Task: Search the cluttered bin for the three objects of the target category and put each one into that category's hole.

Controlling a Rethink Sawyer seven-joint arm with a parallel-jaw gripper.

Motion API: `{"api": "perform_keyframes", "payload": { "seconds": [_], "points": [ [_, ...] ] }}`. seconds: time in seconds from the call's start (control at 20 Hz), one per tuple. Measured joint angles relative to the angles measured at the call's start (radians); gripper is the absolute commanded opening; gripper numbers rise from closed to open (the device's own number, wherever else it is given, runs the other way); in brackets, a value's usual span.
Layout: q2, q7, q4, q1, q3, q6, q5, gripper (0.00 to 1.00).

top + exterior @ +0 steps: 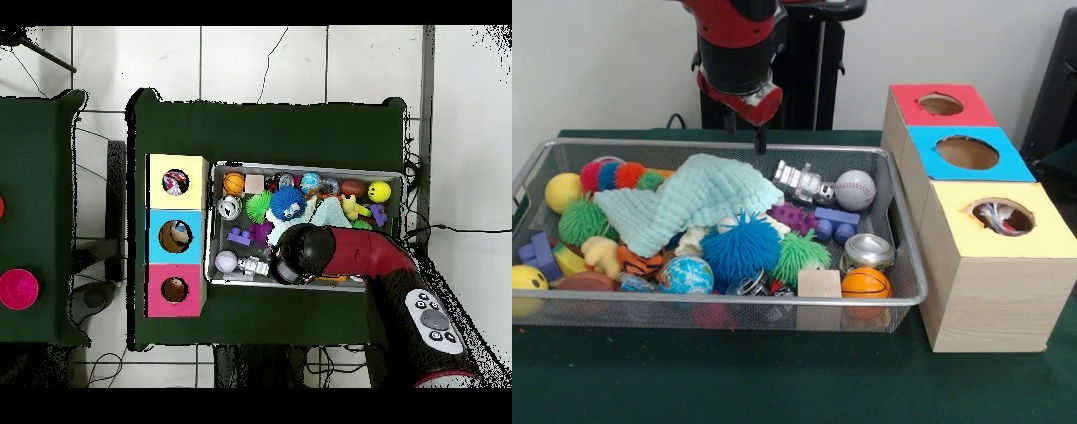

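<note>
The wire mesh bin (724, 144) stands on the green table, full of toys. A pale waffle-textured cloth (689, 208) lies spread on top of the clutter at centre-left; it also shows in the overhead view (325, 212) beside the arm. My gripper (761, 140) hangs above the bin's far rim, just right of the cloth's far corner, holding nothing. In the overhead view the arm's wrist (297, 250) covers it. The hole (1002, 216) in the yellow-topped box shows polka-dot fabric inside; it shows in the overhead view too (176, 182). No polka-dot cloth shows in the bin.
A blue-topped box (967, 153) and a red-topped box (942, 104) stand behind the yellow one. The bin holds a blue spiky ball (740, 247), a green spiky ball (799, 254), a baseball (854, 190), a toy robot (802, 183), a tin can (869, 252) and a small basketball (865, 283).
</note>
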Motion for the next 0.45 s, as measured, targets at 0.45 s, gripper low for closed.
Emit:
{"api": "perform_keyframes", "payload": {
  "seconds": [0.45],
  "points": [
    [0.038,0.000,0.000,-0.030,0.028,0.000,-0.048,1.00]
  ]
}}
